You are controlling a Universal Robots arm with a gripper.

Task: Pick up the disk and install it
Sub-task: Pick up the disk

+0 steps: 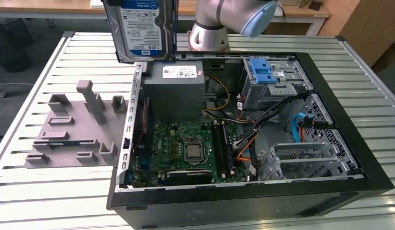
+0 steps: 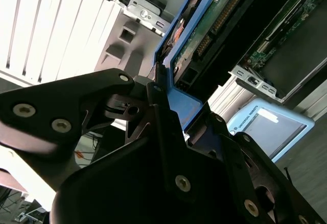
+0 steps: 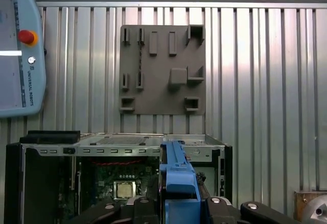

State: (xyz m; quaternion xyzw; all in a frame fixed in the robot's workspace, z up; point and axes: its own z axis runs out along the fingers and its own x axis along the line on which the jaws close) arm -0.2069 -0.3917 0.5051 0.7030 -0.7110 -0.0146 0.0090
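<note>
Above the computer case (image 1: 235, 211), near its power supply (image 1: 178, 93), the disk (image 1: 141, 28) hangs upright, long axis vertical, gripper (image 3: 179, 201) jaws clamped on its blue rails; the drive bay (image 1: 288, 88) sits well apart.

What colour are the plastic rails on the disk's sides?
Blue; the side rails show best in the first wrist view.

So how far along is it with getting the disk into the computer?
Done: the disk is picked up. It hangs on edge in the air above the rim of the open case. In hand: the gripper is clamped on its blue rail. Left: the install. The disk is not yet inside the case.
</note>
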